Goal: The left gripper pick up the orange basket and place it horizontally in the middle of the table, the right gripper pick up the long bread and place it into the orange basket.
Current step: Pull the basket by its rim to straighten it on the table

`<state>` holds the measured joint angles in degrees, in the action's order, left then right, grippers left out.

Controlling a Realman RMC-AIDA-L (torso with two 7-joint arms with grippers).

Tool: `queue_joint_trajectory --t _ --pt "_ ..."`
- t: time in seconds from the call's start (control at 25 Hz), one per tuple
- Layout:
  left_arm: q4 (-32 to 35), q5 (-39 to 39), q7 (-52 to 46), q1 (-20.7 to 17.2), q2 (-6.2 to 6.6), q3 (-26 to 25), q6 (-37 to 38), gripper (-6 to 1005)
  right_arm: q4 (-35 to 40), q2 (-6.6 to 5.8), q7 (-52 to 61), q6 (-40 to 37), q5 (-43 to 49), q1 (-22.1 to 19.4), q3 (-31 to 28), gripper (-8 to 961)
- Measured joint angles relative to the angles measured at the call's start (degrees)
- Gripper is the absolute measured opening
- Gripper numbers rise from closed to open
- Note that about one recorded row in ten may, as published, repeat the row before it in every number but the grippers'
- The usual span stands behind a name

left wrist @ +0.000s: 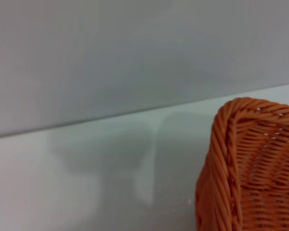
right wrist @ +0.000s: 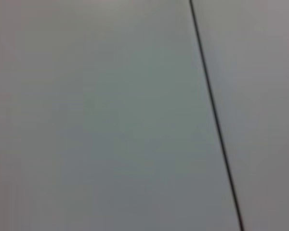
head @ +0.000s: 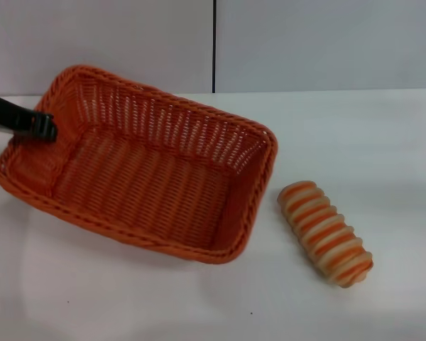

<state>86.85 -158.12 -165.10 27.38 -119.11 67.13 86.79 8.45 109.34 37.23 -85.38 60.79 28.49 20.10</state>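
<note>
One basket, one loaf, one gripper in sight on the white table [head: 383,142].

Largest is the orange basket [head: 149,185], left of centre, its long axis running from far left to near right; it looks slightly tipped, though that is hard to judge. The long bread [head: 326,232] lies on the table just right of the basket, apart from it, pointing from far left to near right as well. The left gripper [head: 46,128] reaches in from the left edge, pointing steeply down, its dark tip at the basket's left rim; whether it grips the rim I cannot tell.
</note>
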Motion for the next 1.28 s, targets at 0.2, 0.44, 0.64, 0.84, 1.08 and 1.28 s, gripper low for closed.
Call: queue_joint_trajectory --t 0.2,0.44,0.64,0.84,1.08,1.28 --pt "3.08 5.94 -0.04 -3.78 0.03 0.01 1.63 181 -0.35 -0.02 0.01 0.04 0.94 0.88 0.08 575" --pt "6.36 8.30 -0.07 -9.02 -0.01 -0.12 1.90 168 -0.65 0.19 0.07 -0.10 2.73 1.56 0.08 572" --pt "7.33 11.12 -0.04 -13.65 0.22 0.06 1.17 161 -1.19 0.38 0.14 0.05 4.97 1.82 0.01 570" --pt "7.36 11.51 -0.04 -15.14 0.29 0.45 1.22 160 -0.89 1.02 0.13 0.05 5.39 2.24 -0.06 567" --pt "7.28 11.83 -0.04 -15.49 0.29 1.15 1.62 155 -0.39 1.50 0.12 0.08 5.39 2.48 0.02 564" --pt "7.27 12.32 0.03 -15.65 0.49 1.46 2.46 154 0.19 2.41 0.13 0.08 5.39 2.66 0.03 562"
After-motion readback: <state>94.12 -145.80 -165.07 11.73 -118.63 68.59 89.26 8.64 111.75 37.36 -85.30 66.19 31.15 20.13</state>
